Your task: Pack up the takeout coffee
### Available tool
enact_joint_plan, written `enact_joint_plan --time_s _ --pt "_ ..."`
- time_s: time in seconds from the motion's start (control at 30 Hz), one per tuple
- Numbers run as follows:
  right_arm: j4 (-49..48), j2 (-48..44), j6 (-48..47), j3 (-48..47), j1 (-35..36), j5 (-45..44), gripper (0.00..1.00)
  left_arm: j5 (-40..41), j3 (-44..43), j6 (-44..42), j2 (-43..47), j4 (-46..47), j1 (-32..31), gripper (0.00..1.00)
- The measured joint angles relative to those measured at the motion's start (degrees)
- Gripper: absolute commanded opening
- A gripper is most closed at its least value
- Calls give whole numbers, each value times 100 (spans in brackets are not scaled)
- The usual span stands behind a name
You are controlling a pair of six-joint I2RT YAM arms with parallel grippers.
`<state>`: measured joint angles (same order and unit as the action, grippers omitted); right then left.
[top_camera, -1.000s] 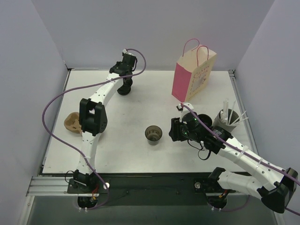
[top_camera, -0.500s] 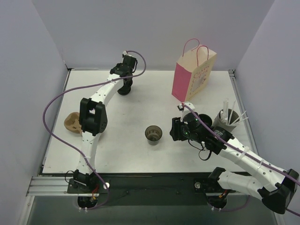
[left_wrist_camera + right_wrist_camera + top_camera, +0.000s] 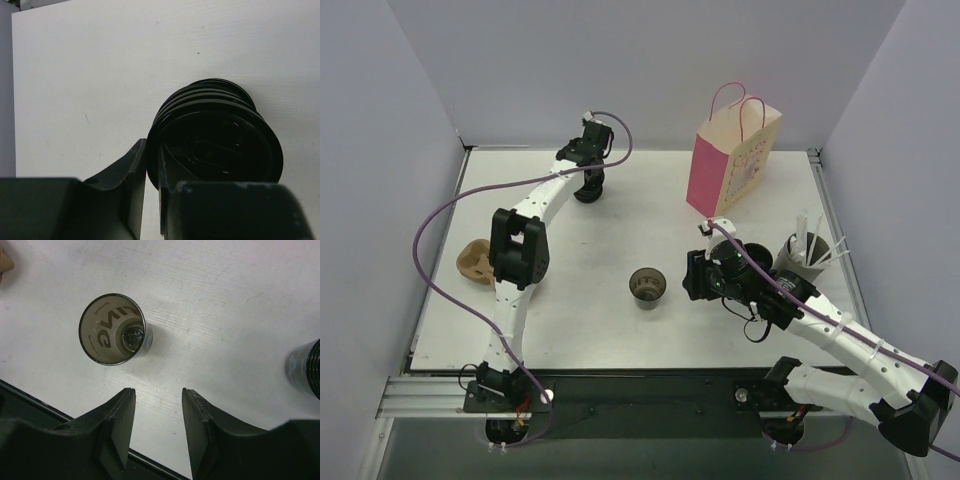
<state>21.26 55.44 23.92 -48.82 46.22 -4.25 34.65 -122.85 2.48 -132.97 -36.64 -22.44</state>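
An open black cup point(image 3: 647, 285) with no lid stands mid-table; the right wrist view looks down into its tan, lettered inside point(image 3: 112, 330). My right gripper point(image 3: 157, 410) is open and empty, just right of it point(image 3: 689, 278). A second black cup point(image 3: 757, 254) stands behind my right wrist, only its edge in the right wrist view point(image 3: 309, 371). My left gripper point(image 3: 587, 184) is far back, its fingers closed on the rim of the top black lid point(image 3: 215, 150) of the ribbed black stack point(image 3: 210, 90). The pink paper bag point(image 3: 732, 160) stands upright at the back right.
A grey cup with white sticks point(image 3: 806, 251) stands right of the second cup. A tan cardboard piece point(image 3: 474, 262) lies near the left edge. The table's front edge point(image 3: 30, 400) is close under my right gripper.
My left gripper has closed further at the lid stack. The right arm and the cups have not visibly moved.
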Motion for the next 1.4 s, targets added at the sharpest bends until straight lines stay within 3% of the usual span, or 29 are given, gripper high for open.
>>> enact_joint_plan --time_s 0.27,1.1,1.23,1.4 --pt "2 -7 0 -4 0 2 42 -2 -31 4 0 -35 -13 23" --pt "4 -17 0 -118 0 9 43 -201 -514 184 87 -527 -46 18" --pt "15 -22 0 -197 0 9 42 -702 -632 452 260 -892 -44 16" --pt "-367 -282 -105 -229 0 66 43 -2188 -321 997 1051 -1220 24 16"
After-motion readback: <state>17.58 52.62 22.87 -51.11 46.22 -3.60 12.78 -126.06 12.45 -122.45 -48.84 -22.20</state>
